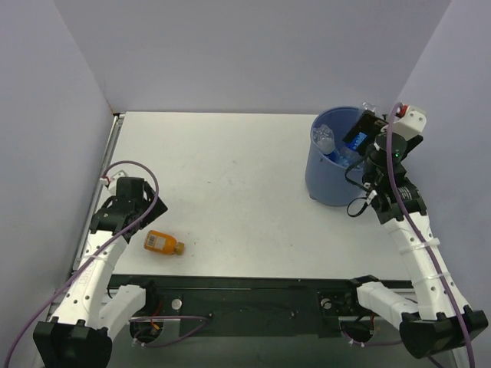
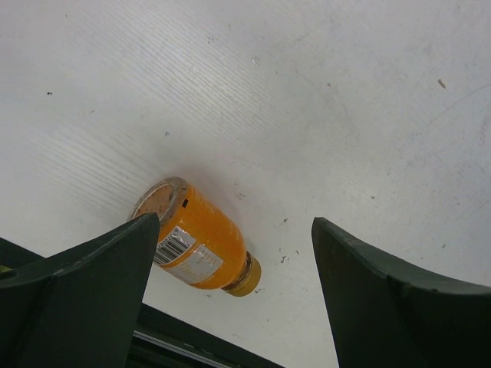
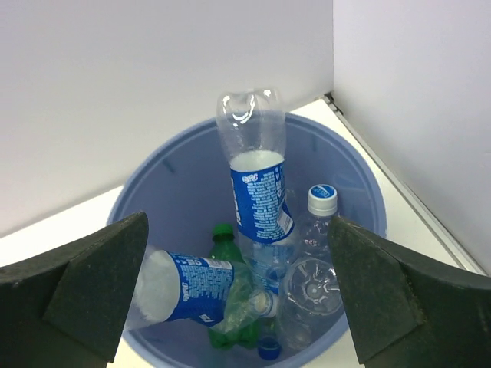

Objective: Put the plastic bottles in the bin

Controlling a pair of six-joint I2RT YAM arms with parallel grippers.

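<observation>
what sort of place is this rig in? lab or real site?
Most likely a lab test cell: a white table boxed in by plain pale walls, a left arm and right arm bolted at its near edge, a blue bin and an orange bottle as props.

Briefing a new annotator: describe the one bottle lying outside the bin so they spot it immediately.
Start at the white table's near-left corner, by the left gripper. A stubby orange bottle lies on its side there, far from the blue bin. It is the only orange one; the clear bottles and the green one sit inside the bin.
</observation>
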